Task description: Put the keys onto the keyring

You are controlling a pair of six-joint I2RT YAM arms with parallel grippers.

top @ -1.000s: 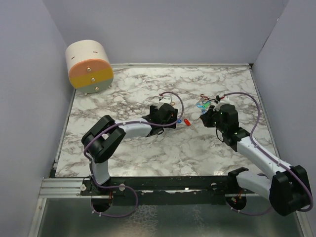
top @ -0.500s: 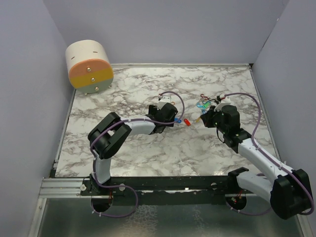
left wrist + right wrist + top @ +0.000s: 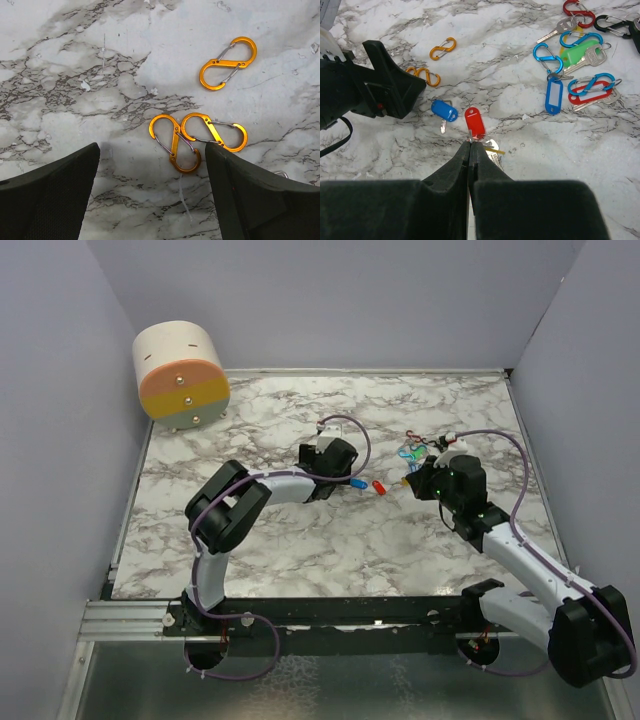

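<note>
My right gripper is shut, and a thin metal piece sticks out of its tips, right at the lower end of a red tagged key. A blue tagged key lies just left of it. A key with a yellow tag hangs from the right gripper's tips. In the top view the red key and the blue key lie between my two grippers. My left gripper is open and empty, low over three orange S-clips. I cannot pick out a separate keyring.
A heap of keys and clips lies at the far right: a green tagged key, a blue tag, blue clips, red clips and a black clip. A round drawer box stands at the back left.
My left gripper has drawn back to the left, uncovering the blue tagged key. My right gripper has shifted slightly, still shut beside the red key.
</note>
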